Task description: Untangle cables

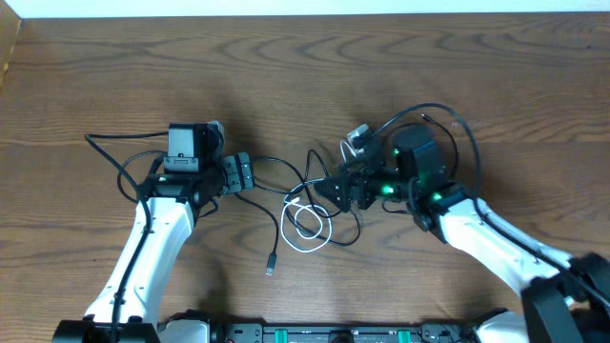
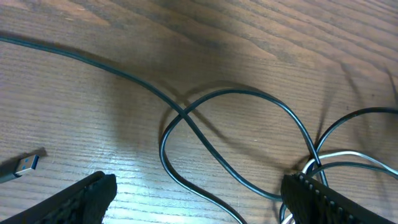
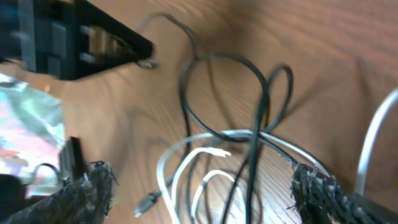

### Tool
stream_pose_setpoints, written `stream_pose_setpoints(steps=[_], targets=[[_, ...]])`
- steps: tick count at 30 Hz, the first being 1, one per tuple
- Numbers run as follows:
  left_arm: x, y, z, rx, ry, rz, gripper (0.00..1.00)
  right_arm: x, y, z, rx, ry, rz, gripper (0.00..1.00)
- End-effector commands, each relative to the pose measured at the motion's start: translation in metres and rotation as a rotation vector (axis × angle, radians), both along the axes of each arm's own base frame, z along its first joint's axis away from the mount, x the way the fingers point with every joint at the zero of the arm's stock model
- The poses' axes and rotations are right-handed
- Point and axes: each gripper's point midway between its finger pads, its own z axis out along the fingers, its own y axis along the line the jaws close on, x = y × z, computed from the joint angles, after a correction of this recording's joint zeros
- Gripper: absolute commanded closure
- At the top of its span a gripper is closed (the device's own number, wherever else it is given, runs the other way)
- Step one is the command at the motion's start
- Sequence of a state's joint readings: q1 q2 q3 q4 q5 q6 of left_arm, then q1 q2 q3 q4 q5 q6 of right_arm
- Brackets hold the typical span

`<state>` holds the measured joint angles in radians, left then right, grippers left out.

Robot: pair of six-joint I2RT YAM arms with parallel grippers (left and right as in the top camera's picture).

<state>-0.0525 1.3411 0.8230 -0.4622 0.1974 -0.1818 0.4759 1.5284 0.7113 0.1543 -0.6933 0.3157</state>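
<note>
- The black cables (image 2: pixel 184 116) and the white cable (image 3: pixel 214 151) are lying in a loose heap at the middle of the counter (image 1: pixel 286 76), between the two arms.
- The white cable is sitting coiled in several loops, with black strands running over and through it, so the main snarl is looking tangled.
- One black strand is crossing itself in an open loop just ahead of the left end effector (image 2: pixel 198 185).
- A USB plug (image 2: pixel 26 163) is resting free on the wood, apart from the heap, with its cord trailing back toward it.
- The left end effector is hovering low with its jaws spread wide and is gripping nothing.
- The right end effector (image 3: pixel 202 177) is hanging over the coiled part, jaws wide apart with cords lying between them on the wood; it is clamping nothing.
- Judging by this, the job is sitting at an early stage: no cable is lying fully separate, and every loop and crossing is waiting to be pulled apart.
</note>
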Motion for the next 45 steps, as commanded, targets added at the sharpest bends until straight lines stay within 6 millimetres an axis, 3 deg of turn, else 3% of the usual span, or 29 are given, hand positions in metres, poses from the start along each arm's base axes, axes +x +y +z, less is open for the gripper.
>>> stream_pose_setpoints(steps=[1,4,7,10,14,15,18,21,26,30,34,45], targets=[[0.004,-0.002,0.004,0.003,-0.014,-0.018,0.1,0.004,0.002,-0.024,-0.056,0.014,-0.015,0.11],[0.004,-0.002,0.004,0.003,-0.014,-0.018,0.1,0.004,0.003,-0.038,-0.056,0.079,-0.031,0.16],[0.004,-0.002,0.004,0.003,-0.014,-0.018,0.1,0.001,0.009,-0.041,-0.023,0.104,0.001,0.32],[0.004,-0.002,0.004,0.001,-0.013,-0.014,0.1,0.001,0.012,-0.039,0.001,0.109,0.01,0.53],[0.004,-0.002,0.004,0.001,-0.013,-0.014,0.1,0.001,0.016,-0.031,0.039,0.108,0.022,0.96],[0.004,-0.002,0.004,0.001,-0.012,-0.015,0.1,0.002,0.018,-0.026,0.062,0.113,0.021,0.99],[0.003,-0.008,0.004,-0.031,-0.011,-0.034,0.1,0.008,0.027,0.006,0.194,0.063,0.063,0.99],[0.001,-0.021,0.007,-0.098,-0.009,-0.072,0.1,0.021,0.027,0.055,0.361,-0.018,0.079,0.99],[-0.002,-0.032,0.01,-0.158,-0.006,-0.105,0.1,0.038,-0.001,0.143,0.62,-0.2,0.064,0.99],[-0.004,-0.045,0.015,-0.23,-0.009,-0.146,0.1,0.036,-0.031,0.191,0.757,-0.306,0.054,0.99],[-0.004,-0.064,0.027,-0.337,-0.035,-0.213,0.1,0.043,-0.048,0.201,0.795,-0.258,0.009,0.99],[0.017,-0.094,0.071,-0.487,-0.231,-0.37,0.09,0.043,-0.046,0.197,0.772,-0.272,0.019,0.99]])
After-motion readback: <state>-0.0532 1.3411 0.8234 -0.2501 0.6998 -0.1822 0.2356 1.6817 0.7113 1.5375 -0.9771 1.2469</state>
